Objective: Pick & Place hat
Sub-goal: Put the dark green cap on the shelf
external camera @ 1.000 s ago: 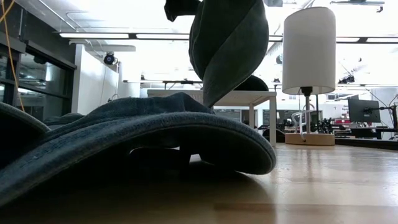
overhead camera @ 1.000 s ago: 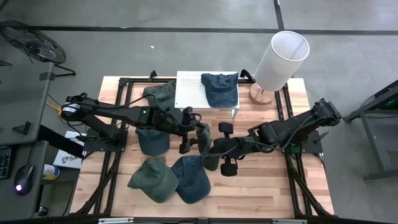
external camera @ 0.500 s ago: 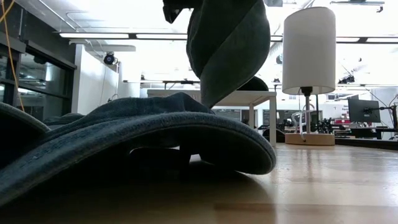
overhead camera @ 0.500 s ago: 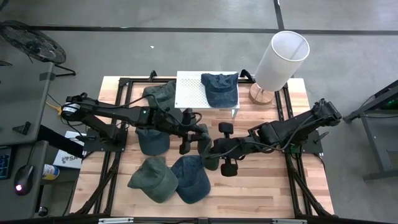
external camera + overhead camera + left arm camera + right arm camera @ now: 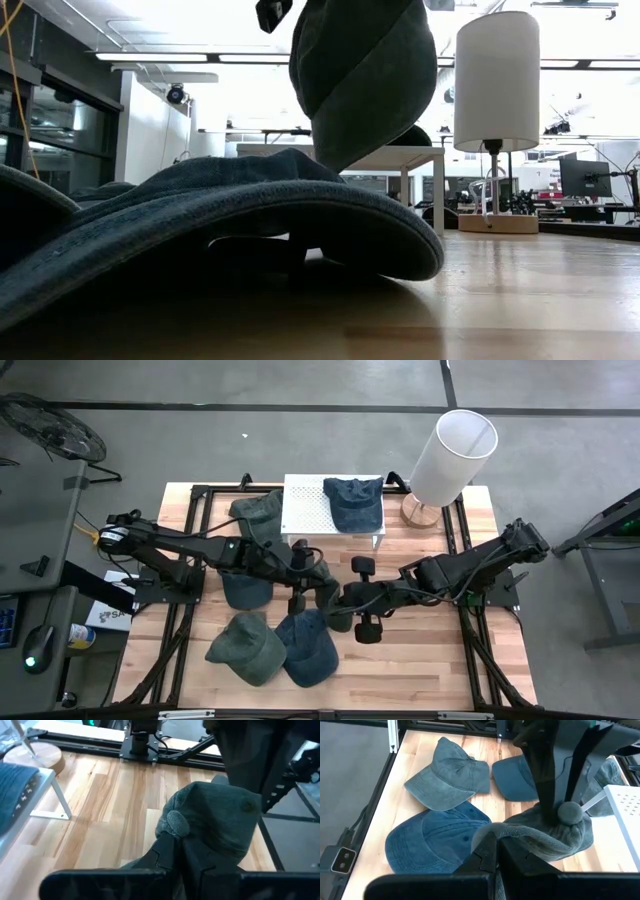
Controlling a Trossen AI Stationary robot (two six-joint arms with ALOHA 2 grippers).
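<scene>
Workshop floor of grey concrete; a butcher-block wooden table (image 5: pixel 430 660) on a black frame, with lit ceiling panels and desks in the room behind in the low view. No brand, label or writing can be read on any cap or on the rig.

Left arm: reaches from the table's left edge toward the centre, stretched long and low. The left gripper (image 5: pixel 318 575) has its fingers pressed together on a fold of the dark grey-green cloth cap (image 5: pixel 330 592); the left wrist view shows the fabric bunched between the fingertips (image 5: pixel 176 826).

On the left gripper's near-left side lie a faded green baseball cap (image 5: pixel 246 648) and, touching it, a dark blue denim cap (image 5: pixel 306 645), which sits just beneath the held cap. Another dark teal cap (image 5: pixel 244 587) lies under the left arm.

Beyond the left gripper stands a white perforated metal stand (image 5: pixel 312 508), carrying a blue denim cap (image 5: pixel 354 502) on its right part; an olive-green cap (image 5: pixel 256 510) rests against the stand's left side.

Right arm: comes in from the table's right edge, bent at the elbow. The right gripper (image 5: pixel 340 600) also pinches the dark grey-green cloth cap, at its brim, so the cap hangs between both grippers, clear of the table in the low view (image 5: pixel 360 70).

Far right of both grippers: a white cylindrical lamp shade (image 5: pixel 453 455) on a round wooden base (image 5: pixel 420 512).
</scene>
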